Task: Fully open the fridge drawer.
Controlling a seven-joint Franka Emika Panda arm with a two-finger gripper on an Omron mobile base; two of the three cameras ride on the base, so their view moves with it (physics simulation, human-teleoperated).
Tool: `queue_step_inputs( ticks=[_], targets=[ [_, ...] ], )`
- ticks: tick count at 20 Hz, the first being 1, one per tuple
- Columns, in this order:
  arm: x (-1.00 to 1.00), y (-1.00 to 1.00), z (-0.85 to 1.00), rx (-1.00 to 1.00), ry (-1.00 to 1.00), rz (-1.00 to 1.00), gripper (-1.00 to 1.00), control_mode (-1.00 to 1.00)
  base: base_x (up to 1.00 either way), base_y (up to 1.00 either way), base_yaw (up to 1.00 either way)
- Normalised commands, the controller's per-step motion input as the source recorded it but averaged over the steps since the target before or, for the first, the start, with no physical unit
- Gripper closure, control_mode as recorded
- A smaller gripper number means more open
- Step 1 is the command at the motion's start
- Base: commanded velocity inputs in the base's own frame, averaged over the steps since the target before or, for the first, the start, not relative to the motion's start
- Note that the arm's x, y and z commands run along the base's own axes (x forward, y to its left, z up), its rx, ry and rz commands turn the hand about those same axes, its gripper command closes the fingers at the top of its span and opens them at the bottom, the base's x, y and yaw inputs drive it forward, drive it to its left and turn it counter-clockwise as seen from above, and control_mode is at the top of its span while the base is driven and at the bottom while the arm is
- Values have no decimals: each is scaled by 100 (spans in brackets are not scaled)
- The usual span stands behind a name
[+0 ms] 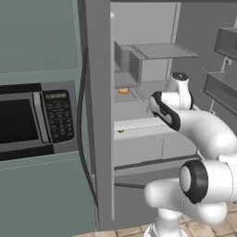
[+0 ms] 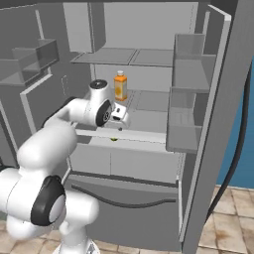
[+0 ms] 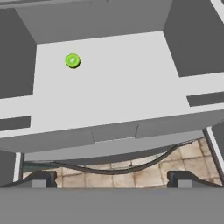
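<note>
The fridge drawer (image 2: pixel 124 161) is a wide pale grey box with a white top rim, low in the open fridge and pulled partway out. It appears as the drawer (image 1: pixel 143 148) in the left base view. In the hand view I look down into the drawer (image 3: pixel 109 96), where a small green round fruit (image 3: pixel 72 61) lies at the far left. My gripper (image 2: pixel 119 115) hangs just above the drawer's rim near its left half. The gripper (image 3: pixel 112 179) is open, its fingertips (image 3: pixel 41 179) wide apart, holding nothing and past the drawer's front.
An orange bottle (image 2: pixel 120 86) stands on the shelf above the drawer. Door bins (image 2: pixel 186 124) hang on the open door to the right. A dark curved handle runs below the drawer. A microwave (image 1: pixel 28 120) sits left of the fridge.
</note>
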Motion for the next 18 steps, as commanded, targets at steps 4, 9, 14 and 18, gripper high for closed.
queue_step_inputs(
  ticks=[4,9,14,18],
  targets=[
    [38,0,-23,0,-3,0,-100,-100,0,0,0],
    [39,0,-26,0,0,0,-100,-100,0,0,0],
    [32,0,-21,0,0,0,-100,-100,0,0,0],
    [33,0,-25,0,0,0,-100,-100,0,0,0]
  ],
)
